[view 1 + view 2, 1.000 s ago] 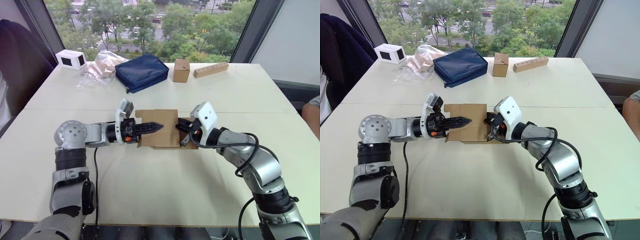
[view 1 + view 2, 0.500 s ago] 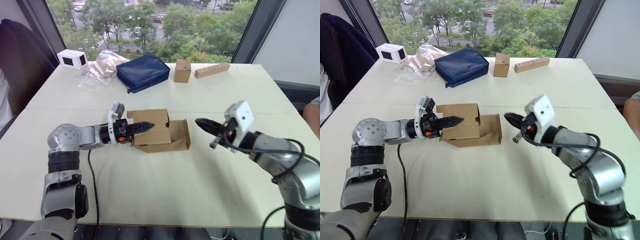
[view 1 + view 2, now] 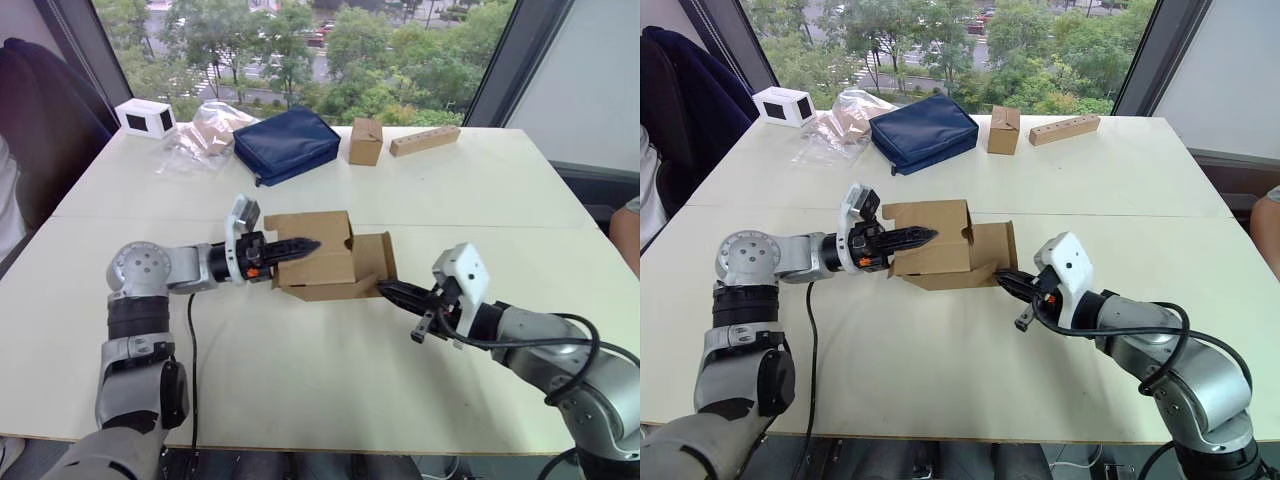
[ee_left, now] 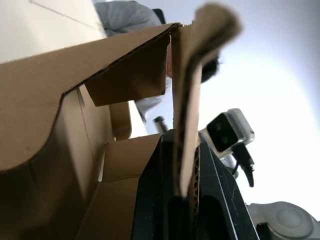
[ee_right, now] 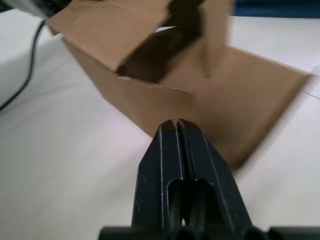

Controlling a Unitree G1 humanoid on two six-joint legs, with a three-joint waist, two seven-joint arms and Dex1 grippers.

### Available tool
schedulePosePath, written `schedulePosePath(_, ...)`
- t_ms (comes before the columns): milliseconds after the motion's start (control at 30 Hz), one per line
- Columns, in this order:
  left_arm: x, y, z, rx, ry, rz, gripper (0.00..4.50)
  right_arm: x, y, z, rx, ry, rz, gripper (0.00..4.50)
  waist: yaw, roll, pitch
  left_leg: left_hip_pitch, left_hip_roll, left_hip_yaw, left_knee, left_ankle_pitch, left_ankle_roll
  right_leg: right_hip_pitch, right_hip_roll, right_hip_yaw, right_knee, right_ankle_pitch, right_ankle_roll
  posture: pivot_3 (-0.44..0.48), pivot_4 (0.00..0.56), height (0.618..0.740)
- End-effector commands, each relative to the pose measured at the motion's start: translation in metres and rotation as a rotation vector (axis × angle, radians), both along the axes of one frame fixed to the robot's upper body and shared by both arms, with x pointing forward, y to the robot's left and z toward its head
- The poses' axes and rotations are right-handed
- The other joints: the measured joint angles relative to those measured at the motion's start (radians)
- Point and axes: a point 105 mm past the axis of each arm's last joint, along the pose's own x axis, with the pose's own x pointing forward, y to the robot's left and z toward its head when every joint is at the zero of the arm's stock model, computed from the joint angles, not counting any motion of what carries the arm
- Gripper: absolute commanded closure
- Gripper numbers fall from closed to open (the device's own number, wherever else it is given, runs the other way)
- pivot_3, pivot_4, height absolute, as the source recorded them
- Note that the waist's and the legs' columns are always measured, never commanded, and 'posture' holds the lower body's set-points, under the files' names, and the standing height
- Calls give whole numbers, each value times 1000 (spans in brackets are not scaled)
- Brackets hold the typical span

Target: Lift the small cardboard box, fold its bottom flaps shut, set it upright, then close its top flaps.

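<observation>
While my left gripper (image 3: 305,244) pinches one wall of the small cardboard box (image 3: 325,267), the carton hangs tipped just off the white table (image 3: 300,380), near the middle of it and a little toward my left side. In the left wrist view the corrugated edge runs straight down between my two left fingers (image 4: 150,200), so that grip is closed on cardboard and nothing else.

My right gripper (image 3: 1006,281) has its fingers pressed together with nothing between them (the right wrist view shows only a hairline seam at the tips). It points toward my left, tips at the lower edge of the big flap (image 3: 372,262) that splays out from the box's open end.

What the next move turns on, as I judge it: the box lies on its side with its long axis running across me, left to right, and its open end faces my right arm. So the loose flaps lie directly ahead of my right fingertips, slightly above them, and the right arm is the nearer one to do the folding. The left arm reaches in from the opposite end and is busy as the anchor. I cannot tell whether my right tips already touch the flap or sit just beside it.

A push from below and from the right should swing that flap inward against the left hand's hold.
</observation>
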Motion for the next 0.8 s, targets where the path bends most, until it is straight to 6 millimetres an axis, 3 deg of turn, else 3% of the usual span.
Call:
schedulePosePath(33, -6, -6, 21, -43, -62, -37, 4460, 5, 12, 12, 22, -54, 44, 4500, 0, 0, 0, 0, 0, 0, 0, 0, 0, 0, 0, 0, 0, 0, 0, 0, 150, 740)
schedulePosePath(167, -9, -12, 24, -46, -72, -47, 4460, 7, 25, 18, 26, -76, 103, 4500, -1, 0, 0, 0, 0, 0, 0, 0, 0, 0, 1, 0, 0, 0, 0, 0, 150, 740)
schedulePosePath(367, -9, -12, 25, -47, -73, -36, 4460, 7, 28, 22, 15, -86, 123, 4500, 1, 0, 0, 0, 0, 0, 0, 0, 0, 0, 0, 0, 0, 0, 0, 0, 150, 740)
schedulePosePath(667, -10, -7, 23, -37, -70, -7, 4460, 11, -8, 45, 31, -134, 5, 4500, 1, 0, 0, 0, 0, 0, 0, 0, 0, 0, 0, 0, 0, 0, 0, 0, 150, 740)
schedulePosePath(800, -12, -3, 21, -28, -67, -2, 4460, 10, -35, 49, 65, -111, -78, 4500, 1, 0, 0, 0, 0, 0, 0, 0, 0, 0, 0, 0, 0, 0, 0, 0, 150, 740)
